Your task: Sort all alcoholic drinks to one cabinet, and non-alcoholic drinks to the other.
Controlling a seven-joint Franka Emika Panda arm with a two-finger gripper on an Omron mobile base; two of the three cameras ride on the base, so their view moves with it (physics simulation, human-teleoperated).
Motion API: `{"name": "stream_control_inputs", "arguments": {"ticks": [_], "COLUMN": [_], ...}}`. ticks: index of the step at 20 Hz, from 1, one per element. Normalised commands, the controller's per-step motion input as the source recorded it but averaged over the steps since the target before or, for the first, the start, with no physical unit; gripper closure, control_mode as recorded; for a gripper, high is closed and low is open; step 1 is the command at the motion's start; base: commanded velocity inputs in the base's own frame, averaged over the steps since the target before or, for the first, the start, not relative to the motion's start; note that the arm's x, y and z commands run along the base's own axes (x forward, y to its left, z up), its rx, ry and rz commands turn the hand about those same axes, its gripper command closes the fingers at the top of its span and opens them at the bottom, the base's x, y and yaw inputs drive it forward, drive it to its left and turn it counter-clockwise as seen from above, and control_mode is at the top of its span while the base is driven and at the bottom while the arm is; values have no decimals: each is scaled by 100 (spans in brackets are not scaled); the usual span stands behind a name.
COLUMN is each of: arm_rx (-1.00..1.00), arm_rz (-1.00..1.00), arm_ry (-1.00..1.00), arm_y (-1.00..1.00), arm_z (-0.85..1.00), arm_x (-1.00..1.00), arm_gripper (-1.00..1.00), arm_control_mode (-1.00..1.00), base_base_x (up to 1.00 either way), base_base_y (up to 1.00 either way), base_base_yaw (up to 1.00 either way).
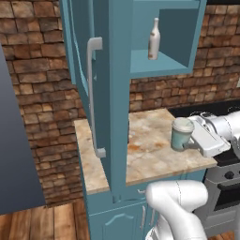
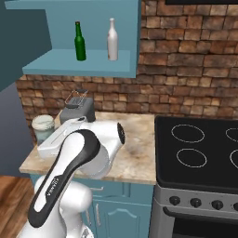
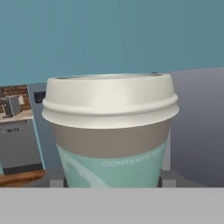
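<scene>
Gripper (image 1: 183,144) around lidded cup (image 1: 181,133) above marble counter (image 1: 145,157), cream bottle (image 1: 154,40) shelved above.

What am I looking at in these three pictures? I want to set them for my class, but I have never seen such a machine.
It is a rendered kitchen with a white robot arm on a base that drives. Two pictures come from cameras on that base, behind the arm to its left and right. The third comes from a camera on the hand, looking along its fingers.

Held above the marble counter is a lidded paper cup with a greenish band. The fingers sit either side of it, closed on the cup; in the hand view it looms large. A toaster stands at the back.

Above, an open blue cabinet holds a green bottle and a cream-white bottle. A black stove is alongside.
</scene>
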Motion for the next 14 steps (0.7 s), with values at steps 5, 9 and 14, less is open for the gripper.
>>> {"name": "stream_control_inputs", "arguments": {"ticks": [5, 9, 14], "arm_rx": [-3, 0, 0], "arm_rz": [1, 0, 0], "arm_ry": [12, 0, 0], "arm_y": [6, 0, 0], "arm_z": [0, 0, 0], "arm_x": [2, 0, 0], "arm_gripper": [100, 100, 100], "arm_control_mode": [-100, 100, 100], "base_base_x": [0, -62, -89], "base_base_y": [0, -13, -57], "base_base_yaw": [0, 0, -2]}}
